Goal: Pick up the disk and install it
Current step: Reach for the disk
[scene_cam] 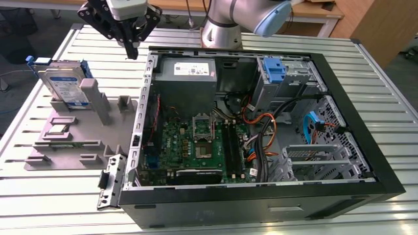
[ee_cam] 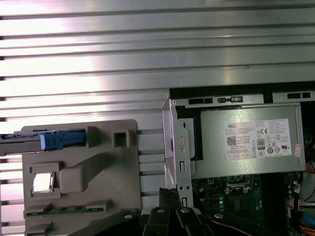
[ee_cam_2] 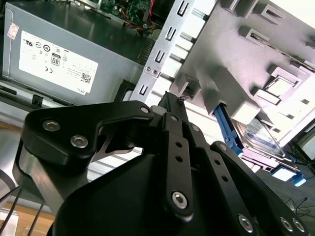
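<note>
The disk (scene_cam: 62, 84) stands on edge in a grey holder (scene_cam: 72, 142) on the table at the exterior view's left; it is silver with a blue-and-white label and a blue frame. In the first wrist view the disk (ee_cam: 49, 140) appears edge-on, and in the second wrist view the disk (ee_cam_2: 261, 140) lies behind the holder's posts. My gripper (scene_cam: 132, 49) hangs above the table between the holder and the computer case's back corner. It is shut with nothing in it and apart from the disk. Its tips show as the gripper (ee_cam_2: 171, 101) and the gripper (ee_cam: 170, 194).
An open computer case (scene_cam: 365, 147) lies on the slatted metal table (scene_cam: 392, 68). Inside it are a grey power supply (scene_cam: 186, 71) with a white sticker, a motherboard (scene_cam: 196, 147), cables, and a blue bracket (scene_cam: 274, 71) in the drive cage. The arm's base (scene_cam: 222, 29) stands behind the case.
</note>
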Available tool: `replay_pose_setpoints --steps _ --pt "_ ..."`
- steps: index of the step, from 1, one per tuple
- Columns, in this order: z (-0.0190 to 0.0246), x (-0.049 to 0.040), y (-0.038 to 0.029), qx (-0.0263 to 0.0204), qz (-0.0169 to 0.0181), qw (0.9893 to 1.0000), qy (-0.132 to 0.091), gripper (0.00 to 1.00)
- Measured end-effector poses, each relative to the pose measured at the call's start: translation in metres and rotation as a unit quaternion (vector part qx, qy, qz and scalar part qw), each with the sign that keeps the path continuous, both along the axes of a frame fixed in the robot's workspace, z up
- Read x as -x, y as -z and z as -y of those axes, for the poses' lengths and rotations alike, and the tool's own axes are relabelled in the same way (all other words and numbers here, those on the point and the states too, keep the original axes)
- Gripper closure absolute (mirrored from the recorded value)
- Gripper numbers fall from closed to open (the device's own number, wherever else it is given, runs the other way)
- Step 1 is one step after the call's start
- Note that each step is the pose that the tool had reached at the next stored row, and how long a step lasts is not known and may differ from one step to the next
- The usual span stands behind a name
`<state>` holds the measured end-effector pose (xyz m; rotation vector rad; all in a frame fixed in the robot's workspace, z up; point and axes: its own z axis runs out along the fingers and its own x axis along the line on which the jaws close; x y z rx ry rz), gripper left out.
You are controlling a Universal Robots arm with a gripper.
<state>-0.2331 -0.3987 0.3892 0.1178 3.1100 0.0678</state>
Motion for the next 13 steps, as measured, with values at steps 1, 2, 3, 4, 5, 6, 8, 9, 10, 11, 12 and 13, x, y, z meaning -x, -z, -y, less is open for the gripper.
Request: replay_pose_setpoints --steps 1,2,3,4,5,6,8,9,10,11,12,13 --pt "0.0000 0.0010 0.0000 0.0000 0.0001 1.0000 0.000 0.89" --pt "0.0000 0.0018 0.0000 0.0000 0.0002 1.0000 0.000 0.89" --pt "0.0000 0.0025 0.0000 0.0000 0.0002 1.0000 0.000 0.89" --pt "0.0000 0.0025 0.0000 0.0000 0.0002 1.0000 0.000 0.89" --pt "0.0000 0.0025 0.0000 0.0000 0.0003 1.0000 0.000 0.89" --pt "0.0000 0.0032 0.0000 0.0000 0.0002 1.0000 0.000 0.89" --pt "0.0000 0.0039 0.0000 0.0000 0.0002 1.0000 0.000 0.89" --pt "0.0000 0.0039 0.0000 0.0000 0.0002 1.0000 0.000 0.89" --pt "0.0000 0.0039 0.0000 0.0000 0.0002 1.0000 0.000 0.89" --pt "0.0000 0.0040 0.0000 0.0000 0.0002 1.0000 0.000 0.89" --pt "0.0000 0.0040 0.0000 0.0000 0.0002 1.0000 0.000 0.89" --pt "0.0000 0.0040 0.0000 0.0000 0.0002 1.0000 0.000 0.89"
